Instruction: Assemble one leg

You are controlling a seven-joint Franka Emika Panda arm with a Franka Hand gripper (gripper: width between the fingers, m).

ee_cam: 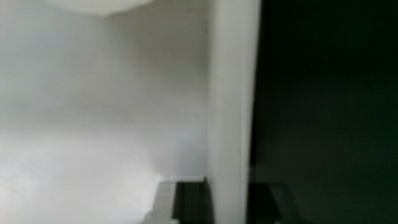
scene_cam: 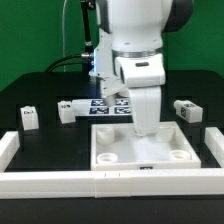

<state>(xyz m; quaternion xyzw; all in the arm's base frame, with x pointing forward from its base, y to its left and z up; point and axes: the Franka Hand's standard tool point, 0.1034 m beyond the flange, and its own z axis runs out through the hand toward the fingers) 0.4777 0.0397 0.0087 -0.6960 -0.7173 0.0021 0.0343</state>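
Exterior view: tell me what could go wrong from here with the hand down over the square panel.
1. The hand hides the middle of the panel's far edge, so alignment with a socket cannot be checked; a miss might jam or shove the panel.
2. The wrist view is mostly blurred white, giving little guidance.
3. A loose leg lies close on the exterior view's right; a wide retreat could knock it.

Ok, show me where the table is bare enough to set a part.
On the exterior view's left, bare table lies between the panel and the side rail, in front of two legs. A narrower strip borders the panel on that view's right. Crowded: around the marker board and under the gripper.
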